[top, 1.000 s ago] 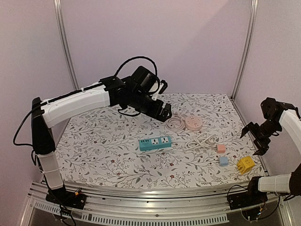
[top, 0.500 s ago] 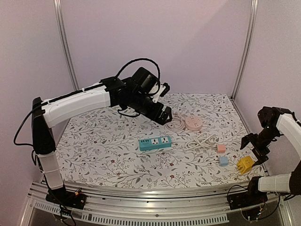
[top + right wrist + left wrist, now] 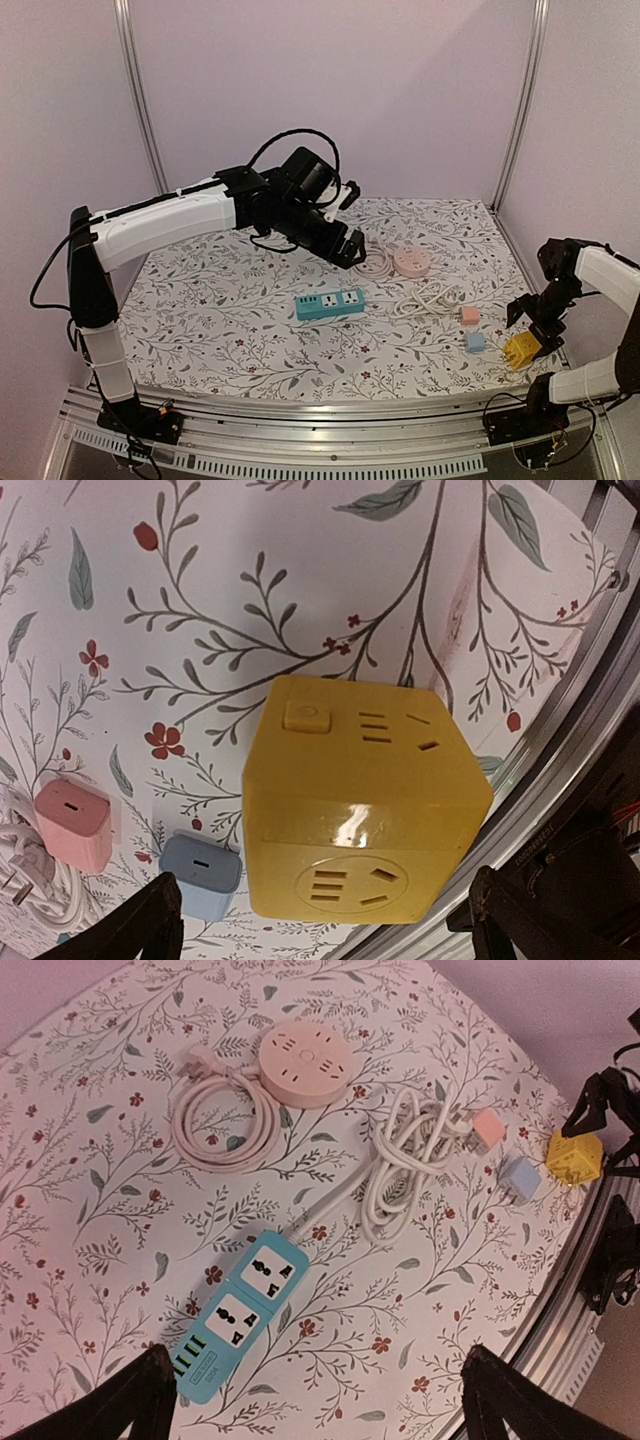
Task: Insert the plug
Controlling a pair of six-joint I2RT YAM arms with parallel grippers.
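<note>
Yellow plastic: the socket cube (image 3: 365, 800) sits right under my right gripper (image 3: 325, 920), fingers wide apart, nothing held. It lies at the near right edge of the table (image 3: 200, 630), near the blue charger (image 3: 200, 875) and pink charger (image 3: 72, 825). My left gripper (image 3: 318, 1400) hovers high, also spread and empty, over the teal power strip (image 3: 235, 1325) mid-table. Step looks like reach-to-grasp on the cube, likely the plug, though no prongs show. Next: drop lower, close on its sides, carry to the strip.
</note>
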